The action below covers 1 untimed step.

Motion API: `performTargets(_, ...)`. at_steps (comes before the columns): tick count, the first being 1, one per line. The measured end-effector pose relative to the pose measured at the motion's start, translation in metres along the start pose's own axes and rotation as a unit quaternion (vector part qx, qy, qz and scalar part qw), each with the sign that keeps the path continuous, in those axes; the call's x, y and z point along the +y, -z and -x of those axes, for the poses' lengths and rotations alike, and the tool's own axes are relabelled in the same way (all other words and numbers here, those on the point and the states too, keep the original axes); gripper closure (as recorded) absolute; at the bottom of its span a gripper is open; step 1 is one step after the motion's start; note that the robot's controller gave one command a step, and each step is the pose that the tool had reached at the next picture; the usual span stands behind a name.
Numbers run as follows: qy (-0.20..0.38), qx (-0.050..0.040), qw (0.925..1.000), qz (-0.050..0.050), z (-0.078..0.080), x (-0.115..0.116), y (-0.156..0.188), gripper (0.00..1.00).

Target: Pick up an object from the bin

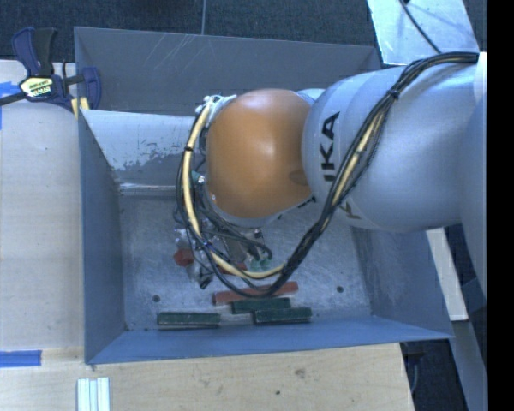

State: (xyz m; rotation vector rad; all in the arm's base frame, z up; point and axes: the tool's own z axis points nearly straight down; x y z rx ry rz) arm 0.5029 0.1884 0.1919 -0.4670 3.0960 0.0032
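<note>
My gripper (230, 245) reaches down into the middle of the bin, its dark body showing just below the arm's wrist among cables. A small red piece (183, 259) lies on the bin floor just left of it. In front of it lies a reddish-brown flat bar (240, 299). Along the bin's near wall lie three dark green flat bars, one (188, 319) to the left and two close together to the right. Whatever is directly under the gripper is hidden.
The arm and its orange wrist cover hang over the centre and right of the bin. Bare floor shows at the left and at the right front corner.
</note>
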Motion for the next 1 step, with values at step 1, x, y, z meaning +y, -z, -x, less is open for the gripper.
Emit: performTargets(1,0.042,0.0019,0.9991,0.000,0.0084,-0.0039,0.0287,1.00)
